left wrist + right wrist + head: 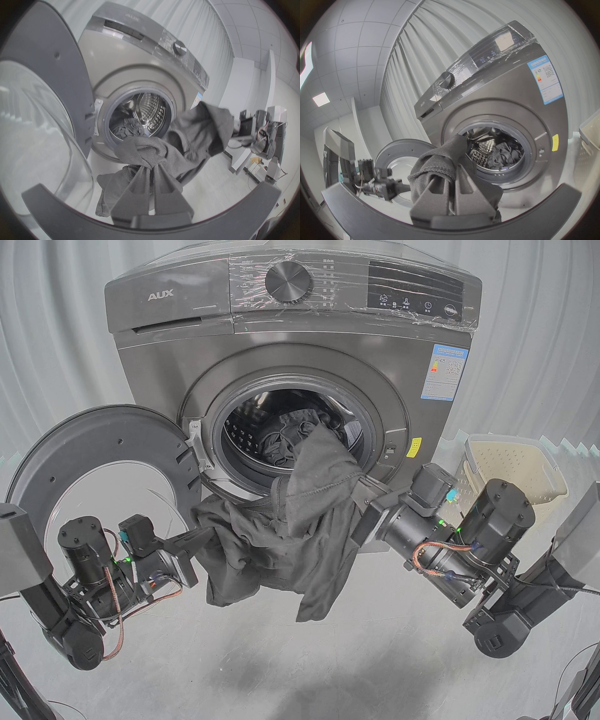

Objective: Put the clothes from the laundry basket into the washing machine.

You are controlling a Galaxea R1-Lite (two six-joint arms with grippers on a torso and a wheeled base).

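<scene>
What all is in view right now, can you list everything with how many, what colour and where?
washing machine: one, grey, centre, facing the robot
door: one, dark grey with a glass pane, swung open on the machine's left
clothes in the drum: a dark bundle, count unclear, inside the drum
held garment: one, dark grey, hanging in front of the drum opening between both grippers
laundry basket: one, cream, on the floor right of the machine
curtain: pale grey, behind the machine
floor: light grey
left gripper: one, dark grey, shut on the garment's left edge
right gripper: one, dark grey, shut on the garment's right edge
</scene>
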